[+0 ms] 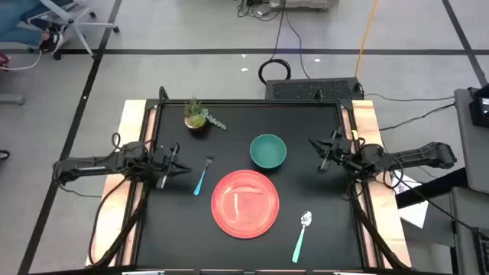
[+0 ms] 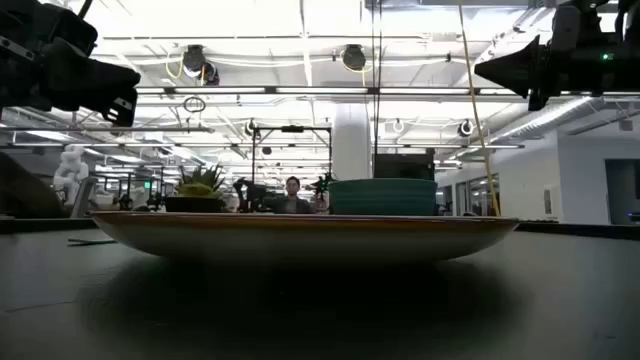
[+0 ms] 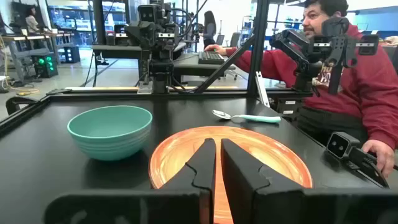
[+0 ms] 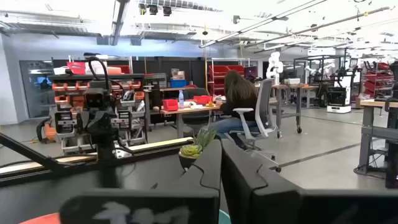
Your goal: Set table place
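The fork (image 1: 203,176) lies on the table (image 1: 172,221) just beside the left gripper (image 1: 182,169), pointing away from the plate (image 1: 244,201), and both the left and right gripper (image 1: 322,155) are closed and empty.

A small potted plant (image 1: 197,116) stands near the table's far edge, toward its left corner. Beyond that edge, black cables (image 1: 283,46) trail over the grey floor, and an office chair (image 1: 65,19) sits well off to the left. A person in a red sweatshirt (image 3: 367,81) sits close beside the table.
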